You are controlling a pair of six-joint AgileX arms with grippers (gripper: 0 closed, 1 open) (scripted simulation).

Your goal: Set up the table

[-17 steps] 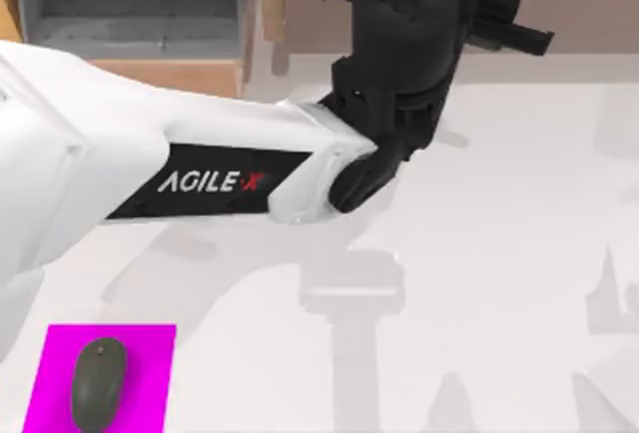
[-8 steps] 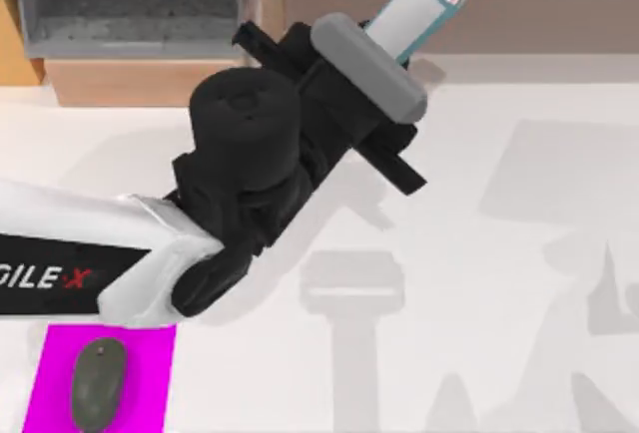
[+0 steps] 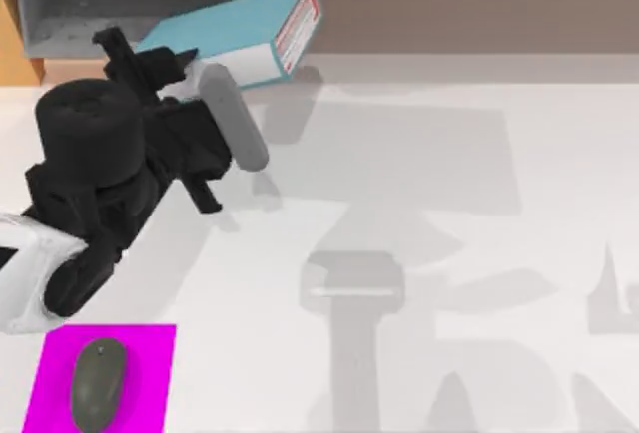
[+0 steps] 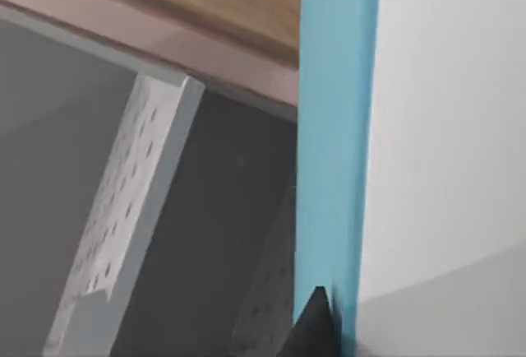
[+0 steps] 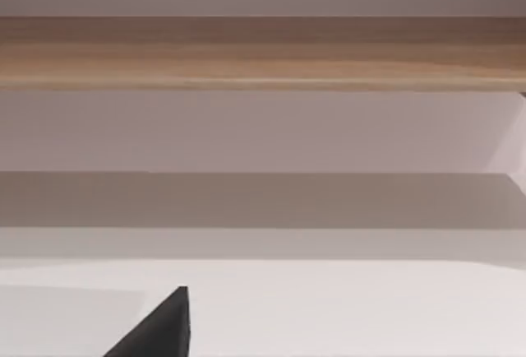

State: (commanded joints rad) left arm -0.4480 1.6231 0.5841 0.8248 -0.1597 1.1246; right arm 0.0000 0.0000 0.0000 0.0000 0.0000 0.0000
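The white table [image 3: 449, 253] spreads across the whole scene under everything else. Along its far edge stands a wood and grey shelf unit [image 3: 130, 14]; its grey compartment looks empty. The left gripper [image 3: 190, 79], above the table's far left, is clamped on a blue book [image 3: 240, 29]. A grey mouse [image 3: 98, 383] lies on a magenta mat [image 3: 50, 383] at the near left.

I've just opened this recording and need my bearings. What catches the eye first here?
The left gripper, at the top view's upper left, holds a light-blue, white-paged book tilted beside the grey and light-wood shelf unit. At lower left, a dark grey computer mouse lies on a bright magenta rectangular mat on the white table.
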